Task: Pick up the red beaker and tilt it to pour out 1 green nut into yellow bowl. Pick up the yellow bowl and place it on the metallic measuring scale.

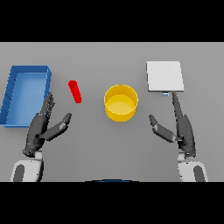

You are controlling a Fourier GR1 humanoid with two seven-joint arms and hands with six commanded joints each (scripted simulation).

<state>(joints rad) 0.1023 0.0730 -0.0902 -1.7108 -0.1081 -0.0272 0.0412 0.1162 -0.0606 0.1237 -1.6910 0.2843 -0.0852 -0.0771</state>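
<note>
Centrally, at the picture's middle, the yellow bowl [120, 103] sits upright on the grey tabletop [96, 148], its round mouth facing up and its inside showing only yellow. No nut can be made out in it.

Red beaker [75, 91]: a slim red cylinder at about 9 o'clock from the bowl, well apart from it, its length slanting from upper left to lower right. Whether it lies flat or stands tilted cannot be told. Its contents cannot be seen.

Metallic measuring scale [164, 76]: a pale square plate at about 2 o'clock from the bowl, near it but not touching. A small bluish mark sits at the plate's near edge.

Blue bin [25, 94]: an open rectangular tray at 9 o'clock from the beaker, by the tabletop's left edge, a clear gap between the two.

Left hand [41, 127]: at about 7 o'clock from the beaker, just beside the bin's near right corner. Fingers straight and spread wide, thumb angled out toward 2 o'clock, holding nothing. It does not touch the beaker.

Right hand [181, 129]: at about 4 o'clock from the bowl, apart from it. Fingers straight and wide, pointing to 12 o'clock, their tips reaching the scale's near edge; thumb stretched toward 10 o'clock. It holds nothing.
</note>
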